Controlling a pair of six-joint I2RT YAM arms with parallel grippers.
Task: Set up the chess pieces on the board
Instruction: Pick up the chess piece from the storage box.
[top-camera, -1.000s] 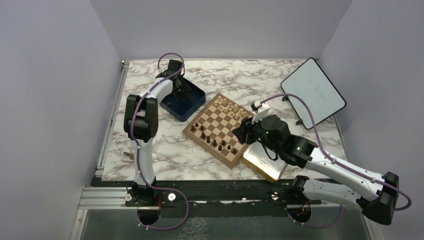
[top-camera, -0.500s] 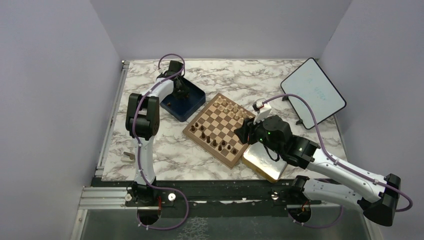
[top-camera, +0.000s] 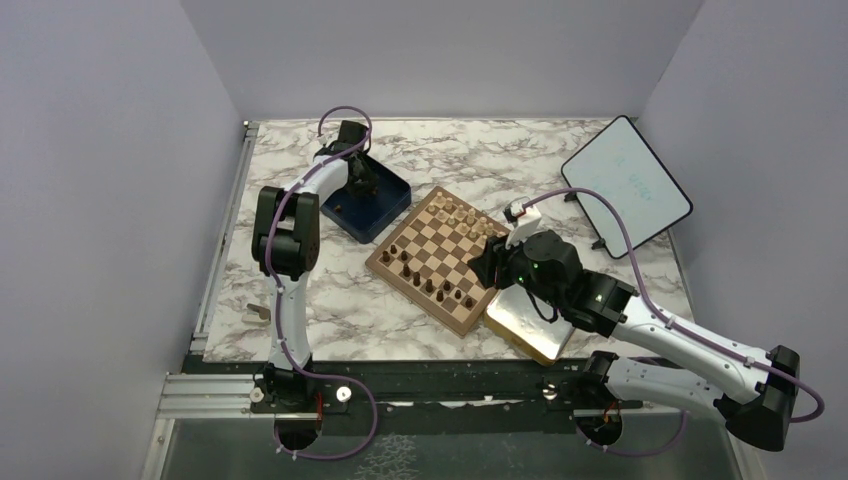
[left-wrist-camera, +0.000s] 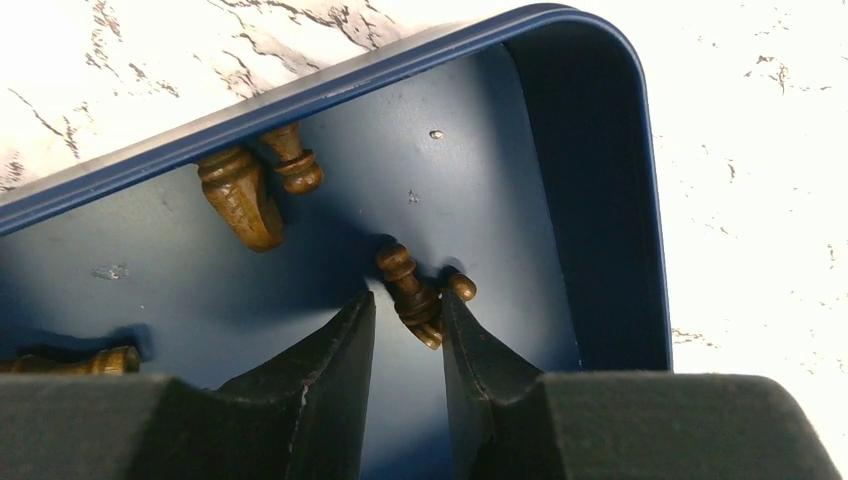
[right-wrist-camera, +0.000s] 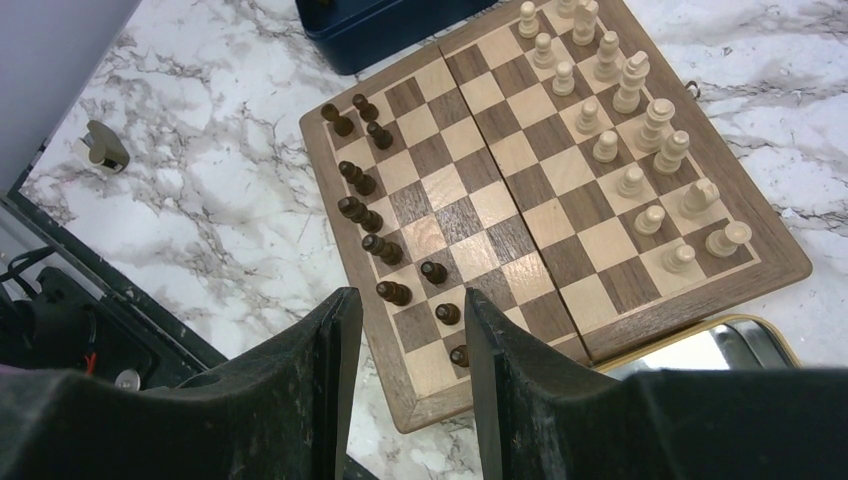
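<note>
The board (top-camera: 440, 255) lies at mid-table, with dark chess pieces (top-camera: 428, 285) along its near-left side and pale ones (top-camera: 462, 215) along the far side. My left gripper (top-camera: 360, 180) reaches down into the dark blue box (top-camera: 385, 212). In the left wrist view a dark brown piece (left-wrist-camera: 400, 265) lies on the box floor between the jaws of that gripper (left-wrist-camera: 406, 297). It touches the right finger, and a gap remains at the left finger. My right gripper (right-wrist-camera: 410, 295) hangs open and empty above the board's (right-wrist-camera: 560, 200) near corner.
More dark pieces (left-wrist-camera: 240, 195) lie loose in the blue box by its wall. A gold-rimmed tray (top-camera: 530, 330) sits against the board's near-right edge, under the right arm. A white tablet (top-camera: 625, 190) stands propped at the far right. A small pale object (top-camera: 255, 312) lies near the left edge.
The left gripper's jaws have narrowed around the piece in the blue box. Both arms have hardly moved.
</note>
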